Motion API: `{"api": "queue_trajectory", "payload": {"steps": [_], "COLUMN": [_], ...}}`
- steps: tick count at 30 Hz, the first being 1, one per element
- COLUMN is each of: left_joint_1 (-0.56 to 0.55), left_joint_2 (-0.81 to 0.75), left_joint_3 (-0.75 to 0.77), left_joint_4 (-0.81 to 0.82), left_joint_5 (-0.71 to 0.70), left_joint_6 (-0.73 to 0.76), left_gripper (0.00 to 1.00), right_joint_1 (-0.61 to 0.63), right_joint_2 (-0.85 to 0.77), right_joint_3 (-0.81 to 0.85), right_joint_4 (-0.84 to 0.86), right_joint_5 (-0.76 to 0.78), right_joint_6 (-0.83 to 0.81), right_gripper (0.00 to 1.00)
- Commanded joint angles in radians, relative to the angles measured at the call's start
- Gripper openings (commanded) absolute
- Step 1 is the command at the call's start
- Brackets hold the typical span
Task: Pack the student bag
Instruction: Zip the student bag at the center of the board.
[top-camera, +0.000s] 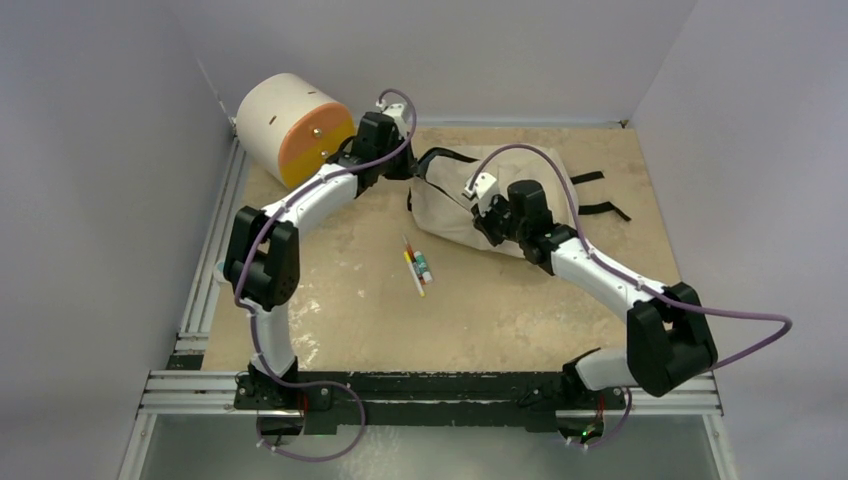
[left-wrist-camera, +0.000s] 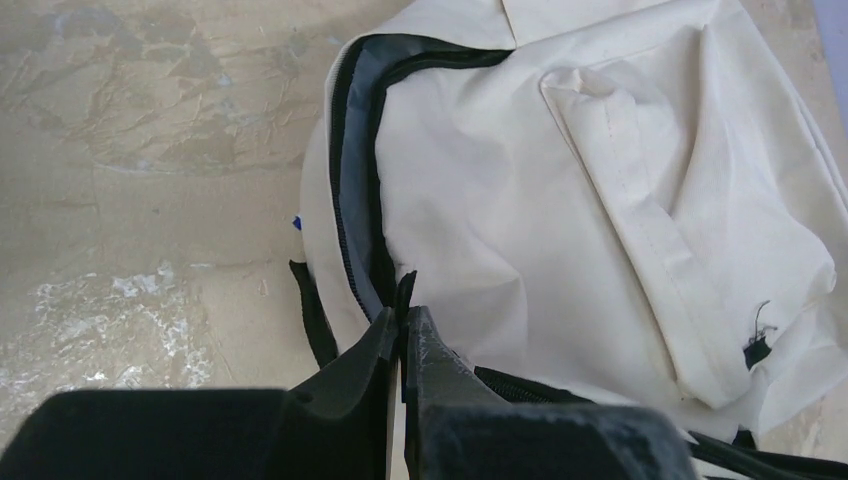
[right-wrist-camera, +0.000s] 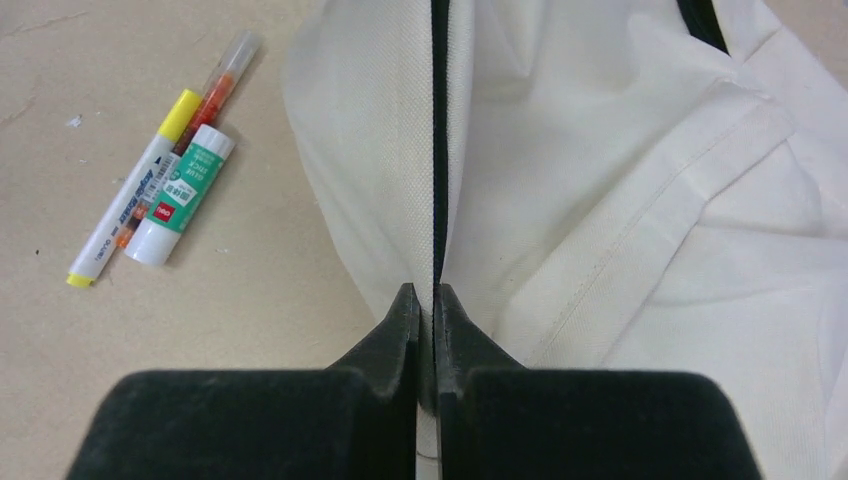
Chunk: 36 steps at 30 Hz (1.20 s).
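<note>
- Camera up top first: the student bag (top-camera: 445, 218) lies flat on the far half of the table (top-camera: 340, 290), straps trailing off to the right, with a round drawer unit (top-camera: 295, 125) in the far-left corner.
- The left arm is stretched well forward, elbow kinked out by the left rail and wrist turned across to the bag's far-left corner. That's where the left gripper (top-camera: 408, 168) sits.
- The right arm has its elbow low on the right and its forearm angled forward and left, with the right gripper (top-camera: 487, 225) tipped down onto the bag's near side.
- Left wrist view: the left gripper (left-wrist-camera: 403, 320) has its jaws together, pinched on the black zip edge (left-wrist-camera: 405, 290) of the bag. The zip gapes there and shows dark lining (left-wrist-camera: 358, 170).
- Right wrist view: the right gripper (right-wrist-camera: 432, 295) is clamped on a raised fold of cream fabric, right along the black zip line (right-wrist-camera: 438, 150).
- A yellow highlighter (right-wrist-camera: 130, 195), an orange pen (right-wrist-camera: 215, 85) and a glue stick (right-wrist-camera: 180, 195) lie together on the table just beside the bag, not packed yet.
- My read is they're working the mouth open.
- To do it well I'd draw the two pinches apart slowly and lift a little. That way the opening spreads instead of the whole bag sliding, and neither pinch tears loose.
</note>
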<state>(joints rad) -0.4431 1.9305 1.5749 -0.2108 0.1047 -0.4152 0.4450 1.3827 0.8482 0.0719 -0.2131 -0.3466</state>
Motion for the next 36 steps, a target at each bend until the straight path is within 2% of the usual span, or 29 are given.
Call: {"api": "queue_trajectory", "payload": {"steps": [1, 3, 7, 10, 12, 16, 21, 24, 31, 36], "left_joint_1": [0.049, 0.049, 0.036, -0.003, -0.042, -0.138, -0.229, -0.274, -0.400, -0.401], "left_joint_2": [-0.005, -0.019, -0.078, -0.122, -0.155, -0.201, -0.223, -0.231, -0.215, -0.231], "left_joint_3": [0.054, 0.030, -0.063, -0.129, -0.171, -0.230, -0.276, -0.281, -0.259, -0.252], "left_joint_4": [0.048, 0.046, 0.060, 0.052, 0.050, 0.032, 0.026, 0.024, 0.033, -0.004], "left_joint_5": [-0.054, -0.011, 0.069, 0.082, 0.092, 0.075, 0.103, 0.109, 0.123, 0.034], "left_joint_6": [0.075, 0.072, 0.037, 0.027, 0.011, -0.025, -0.089, -0.118, -0.176, -0.158], "left_gripper": [0.00, 0.00, 0.00, 0.00, 0.00, 0.00, 0.00, 0.00, 0.00, 0.00], "right_joint_1": [-0.010, -0.010, -0.011, -0.011, -0.011, -0.011, -0.010, -0.010, -0.011, -0.010], "right_joint_2": [-0.044, -0.055, -0.141, -0.211, -0.244, -0.312, -0.434, -0.518, -0.642, -0.664], "right_joint_3": [-0.004, 0.001, -0.008, -0.013, -0.004, -0.008, -0.089, -0.152, -0.216, -0.227], "right_joint_4": [-0.125, -0.126, -0.077, -0.020, -0.012, 0.008, 0.084, 0.137, 0.102, 0.085], "right_joint_5": [0.108, 0.102, 0.007, -0.074, -0.105, -0.105, -0.018, -0.024, 0.073, -0.068], "right_joint_6": [0.055, 0.071, 0.115, 0.177, 0.237, 0.472, 0.732, 0.746, 0.670, 0.581], "right_gripper": [0.02, 0.09, 0.33, 0.42, 0.43, 0.42, 0.42, 0.43, 0.46, 0.46]}}
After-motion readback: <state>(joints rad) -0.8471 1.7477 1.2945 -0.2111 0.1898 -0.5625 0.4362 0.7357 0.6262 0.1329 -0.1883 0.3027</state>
